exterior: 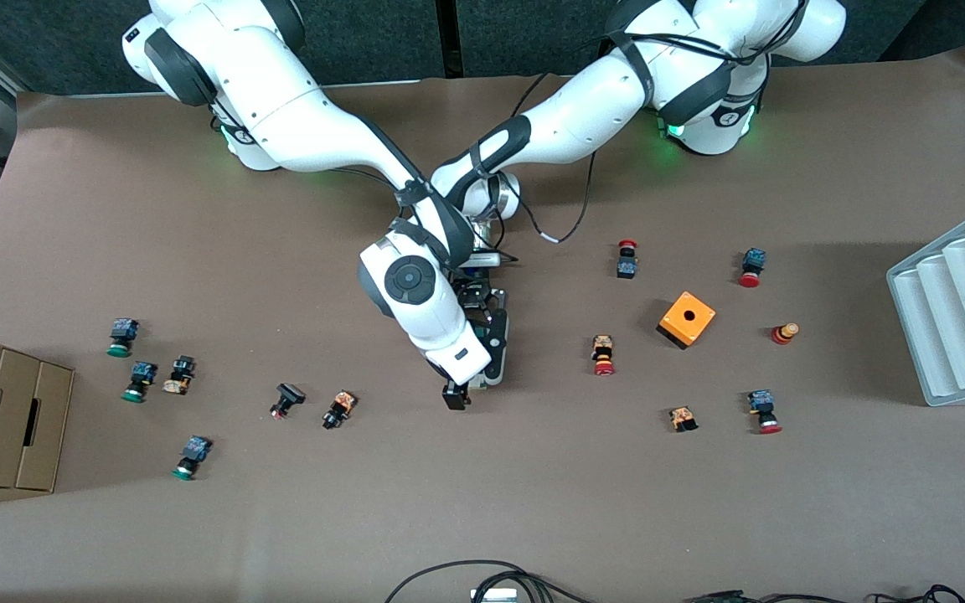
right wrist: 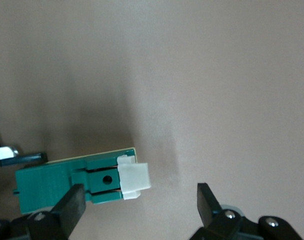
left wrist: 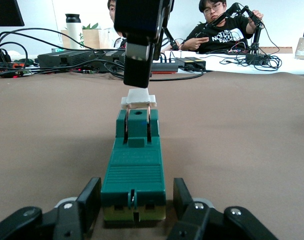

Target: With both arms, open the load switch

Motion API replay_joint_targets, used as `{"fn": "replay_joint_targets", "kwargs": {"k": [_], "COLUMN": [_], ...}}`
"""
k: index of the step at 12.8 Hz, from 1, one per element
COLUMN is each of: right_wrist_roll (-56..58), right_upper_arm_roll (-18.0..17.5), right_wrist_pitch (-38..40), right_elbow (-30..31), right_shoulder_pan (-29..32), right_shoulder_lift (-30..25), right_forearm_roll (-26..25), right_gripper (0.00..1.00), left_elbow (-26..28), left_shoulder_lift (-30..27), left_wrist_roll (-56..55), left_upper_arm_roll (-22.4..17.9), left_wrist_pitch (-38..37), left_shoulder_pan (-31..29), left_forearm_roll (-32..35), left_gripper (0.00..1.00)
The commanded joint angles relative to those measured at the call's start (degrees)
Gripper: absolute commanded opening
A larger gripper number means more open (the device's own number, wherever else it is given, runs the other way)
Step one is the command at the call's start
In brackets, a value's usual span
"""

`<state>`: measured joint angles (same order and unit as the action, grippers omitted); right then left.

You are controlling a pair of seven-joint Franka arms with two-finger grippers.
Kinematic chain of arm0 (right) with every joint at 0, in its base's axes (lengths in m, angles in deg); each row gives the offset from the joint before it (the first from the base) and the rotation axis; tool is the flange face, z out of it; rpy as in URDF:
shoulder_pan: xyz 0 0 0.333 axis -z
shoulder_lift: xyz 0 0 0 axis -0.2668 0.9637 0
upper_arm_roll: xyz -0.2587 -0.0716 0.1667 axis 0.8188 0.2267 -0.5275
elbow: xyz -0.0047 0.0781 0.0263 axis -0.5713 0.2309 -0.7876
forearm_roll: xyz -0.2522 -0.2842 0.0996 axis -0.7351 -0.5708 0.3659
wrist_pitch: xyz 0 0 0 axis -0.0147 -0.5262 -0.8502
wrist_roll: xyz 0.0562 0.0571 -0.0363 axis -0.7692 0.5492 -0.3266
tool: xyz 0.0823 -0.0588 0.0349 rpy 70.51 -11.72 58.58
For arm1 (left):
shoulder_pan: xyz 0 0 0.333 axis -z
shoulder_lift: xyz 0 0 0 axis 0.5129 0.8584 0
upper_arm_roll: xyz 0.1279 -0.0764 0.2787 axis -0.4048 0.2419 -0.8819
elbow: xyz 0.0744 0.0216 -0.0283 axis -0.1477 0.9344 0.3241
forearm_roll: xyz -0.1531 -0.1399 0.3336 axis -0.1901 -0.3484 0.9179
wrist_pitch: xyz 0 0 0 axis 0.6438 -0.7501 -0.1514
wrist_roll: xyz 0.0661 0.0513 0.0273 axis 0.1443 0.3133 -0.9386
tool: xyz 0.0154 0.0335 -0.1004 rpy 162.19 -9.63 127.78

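Load switch sits mid-surface under the crossed arms; in the front view we cannot pick it out, only the brown surface [exterior: 533, 502] scattered with push buttons, an orange cube [exterior: 687, 319], cardboard boxes [exterior: 5, 419] and a grey tray [exterior: 964, 310]. In the left wrist view we see the left pincer [left wrist: 136, 210] open around the green load switch [left wrist: 135, 170], with seated people [left wrist: 219, 27] and cables nearby. In the right wrist view, the right pincer [right wrist: 141, 207] stands apart around its white piece [right wrist: 134, 177].
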<state>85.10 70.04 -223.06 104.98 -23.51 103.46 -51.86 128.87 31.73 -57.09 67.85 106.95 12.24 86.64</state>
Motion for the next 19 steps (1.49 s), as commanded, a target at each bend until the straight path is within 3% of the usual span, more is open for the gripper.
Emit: {"fn": "replay_joint_targets", "kwargs": {"k": [1, 3, 16, 19], "right_wrist_roll": [-0.04, -0.04, -1.45, -1.53], "right_upper_arm_roll": [0.23, 0.23, 0.4, 0.4], "right_wrist_pitch": [-1.97, -1.98, -4.26, -4.18], "right_elbow": [-1.85, -1.85, -1.76, -1.76], "right_shoulder_pan": [-0.21, -0.21, -1.35, -1.62], "right_shoulder_lift": [1.72, 1.72, 3.57, 3.48], "right_forearm_roll": [-0.54, -0.46, 1.39, 1.48], "right_gripper": [0.94, 0.82, 0.82, 0.73], "left_elbow": [-0.38, -0.38, -0.38, -0.38], "left_shoulder_lift": [0.87, 0.87, 0.95, 0.95], "left_wrist_roll": [-1.07, -1.07, -1.07, -1.07], "left_upper_arm_roll": [-0.18, -0.18, -0.18, -0.18], "left_wrist_pitch": [-0.52, -0.52, -0.52, -0.52], "left_shoulder_pan": [-0.03, -0.04, -0.04, -0.12], "left_forearm_roll": [0.57, 0.57, 0.66, 0.66], "left_gripper": [0.66, 0.67, 0.67, 0.67]}}
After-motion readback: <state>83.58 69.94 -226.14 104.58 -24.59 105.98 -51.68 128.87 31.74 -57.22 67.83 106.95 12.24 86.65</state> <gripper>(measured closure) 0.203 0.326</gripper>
